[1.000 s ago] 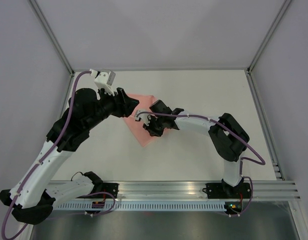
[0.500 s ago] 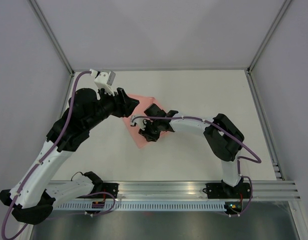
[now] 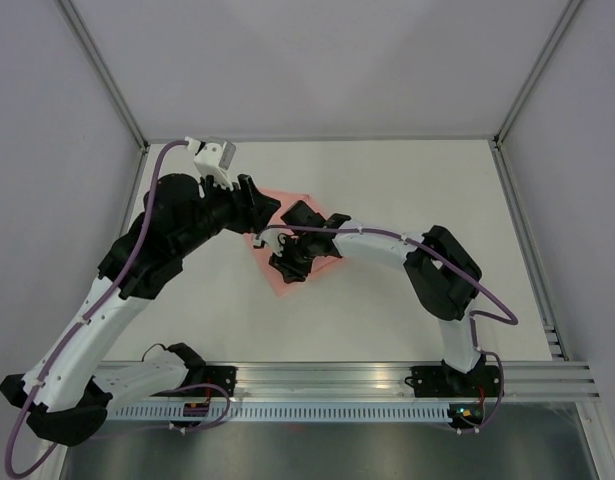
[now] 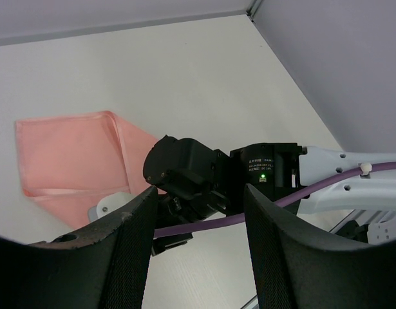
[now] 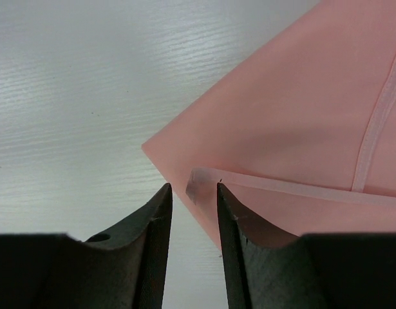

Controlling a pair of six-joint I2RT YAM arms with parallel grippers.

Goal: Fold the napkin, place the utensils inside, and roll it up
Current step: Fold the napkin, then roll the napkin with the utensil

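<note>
The napkin (image 3: 275, 283) lies flat on the table (image 3: 387, 180), a salmon-pink cloth that both arms reach over from opposite sides.

In the right wrist view the right fingers (image 5: 152, 257) stand a narrow gap apart, and bare table (image 5: 69, 96) shows through the gap. At their tips, just between them, sits the corner of a pale hem (image 5: 281, 188). This hem runs off to the right of the fingers across the top layer of the napkin (image 5: 301, 116). A pointed corner of the cloth juts a little beyond the left fingertip. I cannot tell whether either fingertip touches the hem.

In the left wrist view the left fingers (image 4: 130, 257) are spread wide and hold nothing. Between and beyond them is the black wrist of the right arm (image 4: 262, 174), with a small green light on it and a purple cable (image 4: 249, 215) running below. The napkin (image 4: 69, 158) lies beyond the left fingertip and to its left, with one layer folded over. From above, the left fingers (image 3: 259, 205) and right fingers (image 3: 287, 265) are near each other over the cloth.
</note>
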